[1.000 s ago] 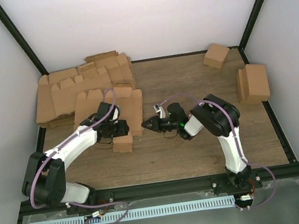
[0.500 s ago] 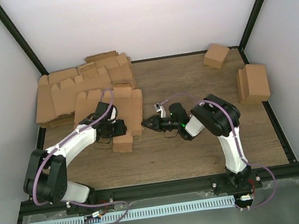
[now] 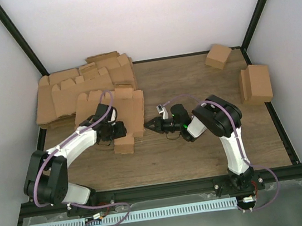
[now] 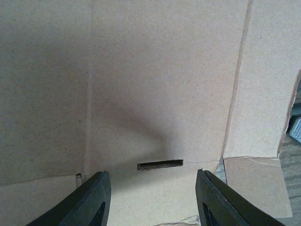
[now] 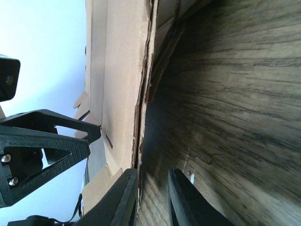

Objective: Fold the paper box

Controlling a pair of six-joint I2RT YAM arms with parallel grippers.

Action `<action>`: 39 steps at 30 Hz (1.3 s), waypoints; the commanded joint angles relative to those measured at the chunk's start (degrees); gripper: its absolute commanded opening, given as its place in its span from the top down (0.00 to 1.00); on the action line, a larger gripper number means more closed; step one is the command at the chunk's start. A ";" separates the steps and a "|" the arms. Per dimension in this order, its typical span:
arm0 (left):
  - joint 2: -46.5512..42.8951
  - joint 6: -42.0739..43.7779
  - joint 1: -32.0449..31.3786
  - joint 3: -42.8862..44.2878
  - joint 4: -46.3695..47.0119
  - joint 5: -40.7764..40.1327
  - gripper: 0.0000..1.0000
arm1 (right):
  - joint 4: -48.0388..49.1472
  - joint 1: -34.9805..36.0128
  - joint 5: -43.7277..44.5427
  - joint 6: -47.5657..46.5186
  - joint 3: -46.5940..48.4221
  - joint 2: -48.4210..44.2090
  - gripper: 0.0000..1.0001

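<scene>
paper box [image 3: 134, 112], a half-folded brown cardboard sheet, lies on the left half of the wooden bench [image 3: 201, 151], its far end touching a pile of flat cardboard sheets [image 3: 64, 94] spread across the far-left corner. one long side panel of the paper box lies nearly flat on the right, and a small flap [image 3: 124, 145] lies flat on the bench at its near end. a folded cardboard box [image 3: 256, 83] stands against the right wall, and a smaller cube-shaped box [image 3: 218, 56] sits in the far-right corner, both well apart from the work.

the left arm [image 3: 71, 146] reaches in over the sheet from the near left, and the right arm [image 3: 222, 120] bends in from the right, low over the bench. the left claw [image 4: 151, 188] hangs over the inside of the paper box with its fingers apart and nothing between them, pointed at a panel cut with a narrow slot [image 4: 160, 165]. the right claw [image 5: 153, 188] lies just beside the flat right panel, its fingers only slightly apart over bare wood. one of its fingers [image 5: 124, 197] sits at the panel's edge, though whether it touches the cardboard cannot be told.
</scene>
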 commanded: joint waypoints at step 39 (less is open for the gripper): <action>-1.05 2.93 -2.48 3.33 -4.12 -4.34 0.40 | 5.34 0.17 -4.65 -3.37 -1.02 -2.00 0.99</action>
